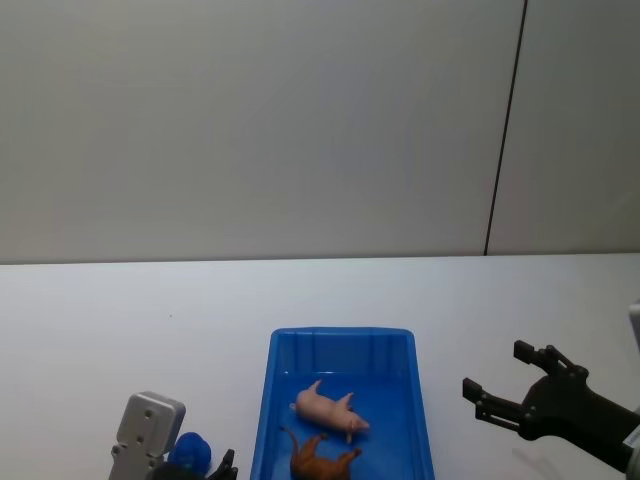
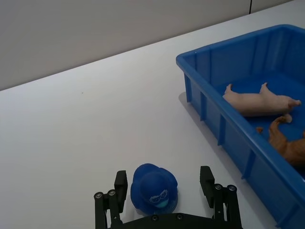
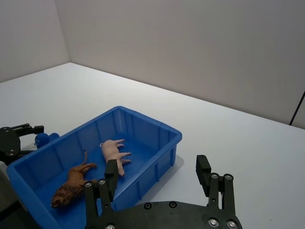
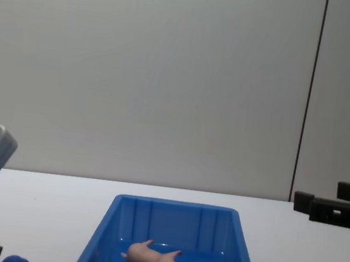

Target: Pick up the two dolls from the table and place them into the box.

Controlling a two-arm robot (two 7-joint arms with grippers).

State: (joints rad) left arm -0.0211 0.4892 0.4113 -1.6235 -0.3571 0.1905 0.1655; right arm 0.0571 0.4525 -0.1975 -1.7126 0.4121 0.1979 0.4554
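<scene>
Two dolls already in blue box (image 1: 425,430): pink pig (image 1: 330,408) on its side mid-floor, brown lion (image 1: 322,462) just beside it, nearer us. Third toy, rounded blue doll (image 2: 154,187), on white table (image 1: 120,330) left of box, apart from its wall. We see our left gripper (image 2: 164,182) low at table, fingers spread wide either side of blue doll, not closed on it. Right gripper (image 1: 497,378) right of box, above table, fingers wide, holding nothing.
</scene>
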